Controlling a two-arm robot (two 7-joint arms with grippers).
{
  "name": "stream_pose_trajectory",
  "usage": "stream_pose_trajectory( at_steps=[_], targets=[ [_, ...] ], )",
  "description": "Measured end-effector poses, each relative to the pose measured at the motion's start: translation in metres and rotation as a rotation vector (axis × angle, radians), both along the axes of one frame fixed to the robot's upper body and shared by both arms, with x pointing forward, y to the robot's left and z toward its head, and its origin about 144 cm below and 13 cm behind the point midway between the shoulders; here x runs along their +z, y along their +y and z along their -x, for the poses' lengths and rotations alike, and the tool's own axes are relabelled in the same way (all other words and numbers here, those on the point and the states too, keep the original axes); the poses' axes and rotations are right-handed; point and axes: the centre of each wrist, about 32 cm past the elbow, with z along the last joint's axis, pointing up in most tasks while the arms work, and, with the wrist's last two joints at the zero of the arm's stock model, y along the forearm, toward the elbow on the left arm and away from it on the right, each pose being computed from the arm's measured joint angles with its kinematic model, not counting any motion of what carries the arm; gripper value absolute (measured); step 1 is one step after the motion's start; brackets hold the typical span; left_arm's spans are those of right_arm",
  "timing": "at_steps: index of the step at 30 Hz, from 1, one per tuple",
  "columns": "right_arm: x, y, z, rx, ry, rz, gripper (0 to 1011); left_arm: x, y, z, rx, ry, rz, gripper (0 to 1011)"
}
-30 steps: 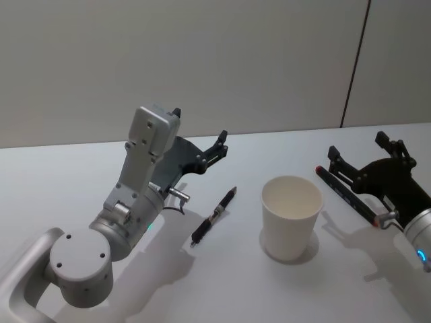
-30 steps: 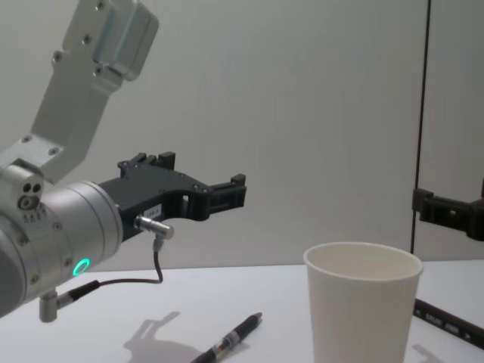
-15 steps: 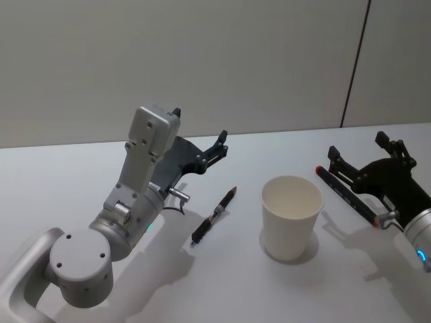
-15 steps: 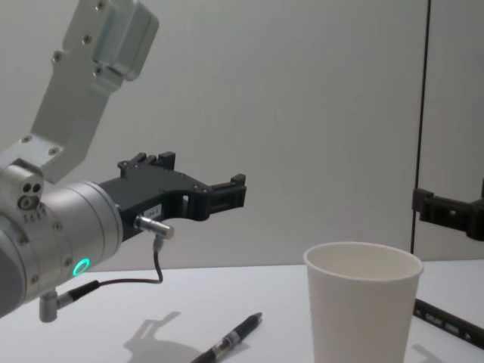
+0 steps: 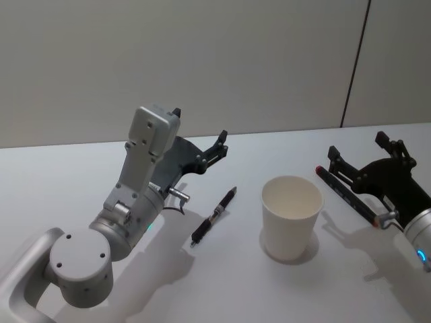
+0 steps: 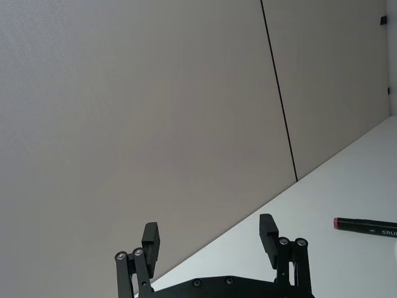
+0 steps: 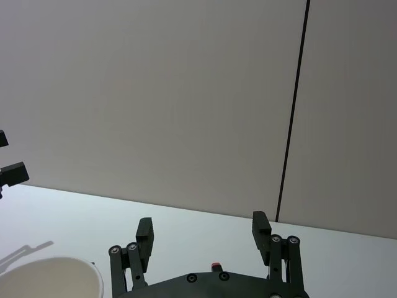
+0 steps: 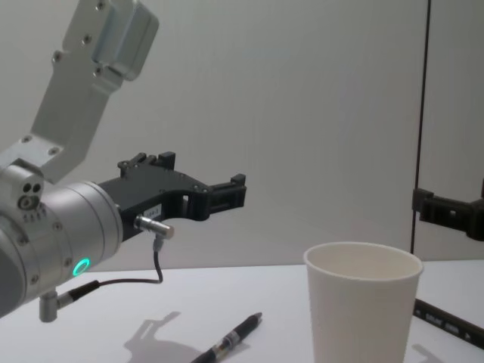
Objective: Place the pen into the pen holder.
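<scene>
A black pen (image 5: 214, 217) (image 8: 227, 342) lies flat on the white table, between my left arm and the pen holder. The pen holder is a plain white paper cup (image 5: 291, 217) (image 8: 361, 310) (image 7: 49, 273), upright and with nothing in it. My left gripper (image 5: 199, 126) (image 6: 209, 234) (image 8: 231, 195) hangs open above the table, behind and left of the pen, holding nothing. On the cup's right, my right gripper (image 5: 357, 146) (image 7: 203, 230) is open and held above the table.
A second marker with red ends (image 5: 347, 195) (image 6: 366, 226) (image 8: 442, 318) lies on the table (image 5: 236, 282) just right of the cup, under my right gripper. A plain wall with a dark vertical seam (image 5: 353, 67) stands behind the table.
</scene>
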Motion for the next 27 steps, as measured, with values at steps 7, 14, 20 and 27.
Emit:
stream_pose_trajectory(
  at_steps=[7,14,20,27],
  targets=[
    [0.000,0.000,0.000,0.000,0.000,0.000,1001,0.000,0.000,0.000,0.000,0.000,0.000,1001],
    [0.000,0.000,0.000,0.001,-0.001,0.000,1001,0.000,0.000,0.000,0.000,0.000,0.000,1001],
    [0.001,-0.002,-0.003,0.025,-0.001,0.014,1001,0.000,0.000,0.000,0.000,0.000,0.000,1001],
    [0.003,-0.016,-0.011,0.080,0.022,0.055,1001,0.000,0.000,0.000,0.000,0.000,0.000,1001]
  ],
)
